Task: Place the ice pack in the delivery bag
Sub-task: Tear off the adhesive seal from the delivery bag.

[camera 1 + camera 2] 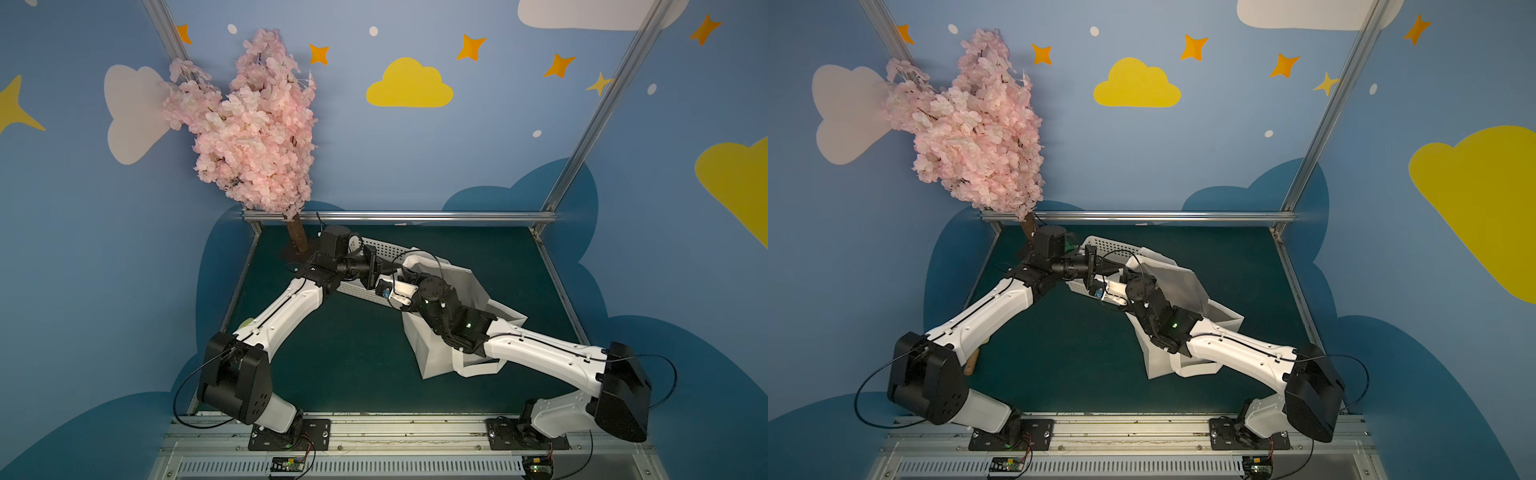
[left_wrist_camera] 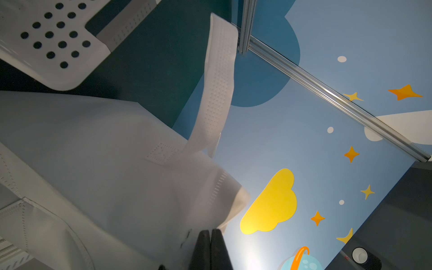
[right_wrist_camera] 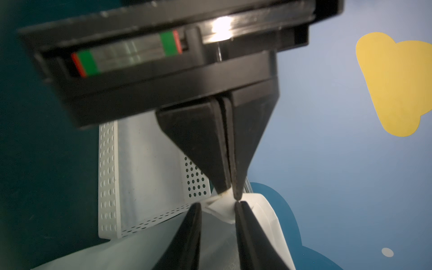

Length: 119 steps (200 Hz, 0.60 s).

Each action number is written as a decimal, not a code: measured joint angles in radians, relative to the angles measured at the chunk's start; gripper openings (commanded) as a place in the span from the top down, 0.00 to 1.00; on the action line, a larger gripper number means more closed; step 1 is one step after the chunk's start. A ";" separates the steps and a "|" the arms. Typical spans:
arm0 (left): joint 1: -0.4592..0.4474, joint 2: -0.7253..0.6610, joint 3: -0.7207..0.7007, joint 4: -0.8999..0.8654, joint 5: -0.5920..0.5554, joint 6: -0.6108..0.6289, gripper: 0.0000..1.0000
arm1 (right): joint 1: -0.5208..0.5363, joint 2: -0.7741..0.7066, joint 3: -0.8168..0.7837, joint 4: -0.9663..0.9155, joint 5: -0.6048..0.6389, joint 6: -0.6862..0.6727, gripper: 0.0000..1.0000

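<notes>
Fingers (image 3: 198,145) of my left gripper (image 3: 230,195) are clamped together on the bag (image 1: 428,353) rim. Right gripper (image 3: 217,203) fingers (image 3: 184,240) stand slightly parted around that fabric. The bag sits on the mat (image 1: 353,332) just beside the basket (image 1: 386,249) (ice pack: I cannot tell where).

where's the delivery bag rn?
In both top views the delivery bag sits right of centre on the green table, under the right arm, its far end next to the white perforated basket.

The delivery bag (image 1: 428,353) and basket (image 1: 384,248) beside it block the middle; bare green mat (image 1: 353,353) lies in front.
</notes>
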 measured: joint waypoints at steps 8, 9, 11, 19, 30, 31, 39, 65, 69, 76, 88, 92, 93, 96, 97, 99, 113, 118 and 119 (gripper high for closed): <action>0.001 0.000 0.000 0.000 0.000 0.000 0.97 | 0.000 0.003 0.001 0.005 0.003 0.000 0.70; 0.001 0.000 0.000 0.000 0.000 0.000 0.97 | 0.000 0.003 0.001 0.006 0.003 0.000 0.70; 0.001 0.000 0.000 0.000 0.000 0.000 0.97 | 0.000 0.004 0.001 0.008 0.004 0.000 0.71; 0.001 0.000 0.000 0.000 0.000 0.000 0.97 | 0.000 0.006 0.001 0.012 0.008 -0.001 0.73; 0.001 0.000 0.000 0.000 -0.001 0.000 0.97 | 0.000 0.008 0.001 0.015 0.013 -0.005 0.81; 0.001 0.000 0.000 0.000 -0.001 0.000 0.97 | 0.000 0.008 0.001 0.016 0.013 -0.004 0.82; 0.001 0.000 0.000 -0.001 -0.002 0.000 0.97 | 0.000 0.009 0.001 0.020 0.018 -0.006 0.86; 0.003 0.000 0.000 0.000 -0.004 0.000 0.97 | -0.001 0.009 0.004 0.027 0.023 -0.010 0.92; 0.003 0.000 0.000 0.000 -0.004 0.000 0.97 | -0.001 0.009 0.004 0.027 0.023 -0.011 0.93; 0.003 0.000 0.000 0.000 -0.004 0.000 0.97 | -0.001 0.009 0.005 0.027 0.024 -0.011 0.99; 0.003 0.000 0.000 0.001 -0.006 0.000 0.97 | -0.002 0.009 0.006 0.026 0.025 -0.010 1.00; 0.003 0.000 0.000 0.001 -0.005 0.000 0.97 | -0.002 0.009 0.006 0.026 0.025 -0.011 1.00; 0.003 0.000 0.000 0.001 -0.006 0.000 0.97 | -0.002 0.009 0.006 0.026 0.025 -0.010 1.00; 0.003 0.000 0.000 0.001 -0.006 0.000 0.97 | -0.002 0.009 0.006 0.026 0.025 -0.010 1.00; 0.003 0.000 0.000 0.001 -0.006 0.000 0.97 | -0.002 0.009 0.006 0.026 0.025 -0.010 1.00; 0.003 0.000 0.000 0.001 -0.006 0.000 0.97 | -0.002 0.009 0.006 0.026 0.025 -0.010 1.00; 0.003 0.000 0.000 0.001 -0.006 0.000 0.97 | -0.002 0.009 0.006 0.025 0.024 -0.009 1.00; 0.003 0.000 0.000 0.001 -0.006 0.000 0.97 | -0.002 0.008 0.006 0.024 0.024 -0.007 1.00; 0.003 0.000 0.000 0.001 -0.006 0.000 0.97 | -0.002 0.008 0.006 0.024 0.024 -0.007 1.00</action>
